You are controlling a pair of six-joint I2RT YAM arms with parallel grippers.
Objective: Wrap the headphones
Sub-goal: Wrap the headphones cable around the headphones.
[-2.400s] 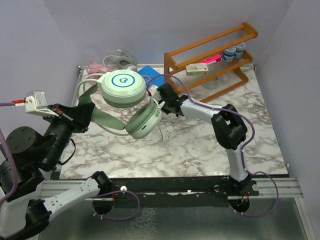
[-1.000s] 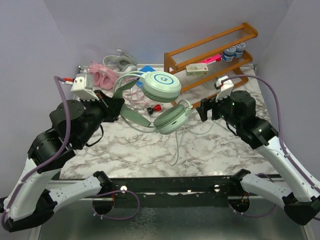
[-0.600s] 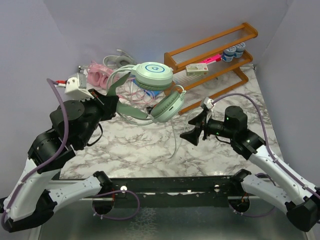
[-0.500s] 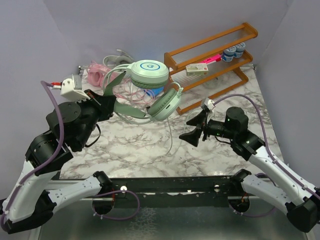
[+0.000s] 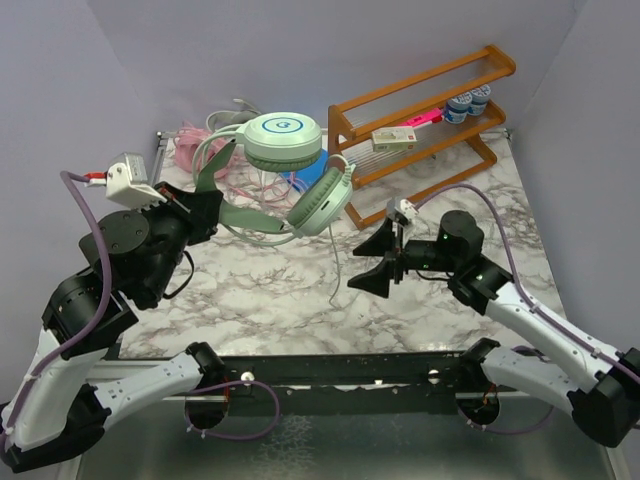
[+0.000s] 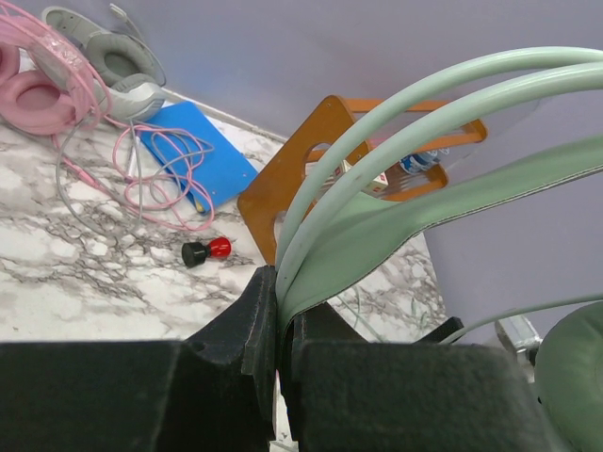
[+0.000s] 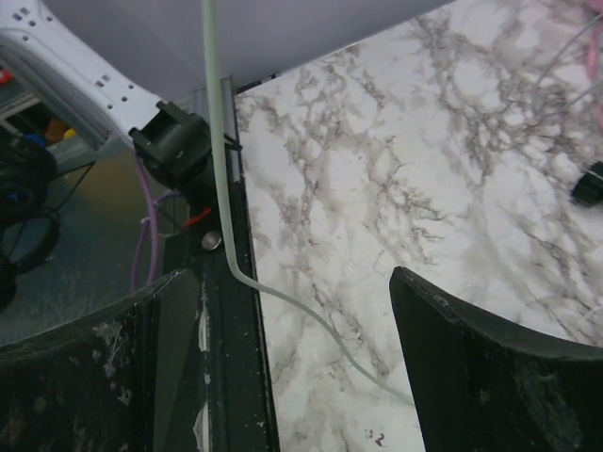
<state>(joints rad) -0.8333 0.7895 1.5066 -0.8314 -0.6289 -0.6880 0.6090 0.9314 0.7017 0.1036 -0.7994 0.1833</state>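
The mint green headphones (image 5: 284, 140) hang in the air over the back left of the table. My left gripper (image 5: 205, 208) is shut on their headband (image 6: 377, 226), which rises between the pads (image 6: 259, 315) of my left gripper (image 6: 283, 311). Their thin cable (image 5: 333, 270) drops from the lower cup (image 5: 320, 205) towards the marble. My right gripper (image 5: 372, 262) stands open just right of that cable. In the right wrist view the cable (image 7: 219, 151) runs down between its wide-apart fingers (image 7: 499, 358), touching neither. Pink headphones (image 6: 38, 94) and silver-grey headphones (image 6: 122, 71) lie at the back left.
A wooden rack (image 5: 430, 110) with small items stands at the back right. A blue flat pad (image 6: 193, 155) and a small red-and-black object (image 6: 205, 251) lie near the pink cable. The table's marble top is under my right gripper.
My left arm has carried the mint green headphones right and back. My right gripper has swung up and towards me, from near the rack to beside the hanging cable, staying open.
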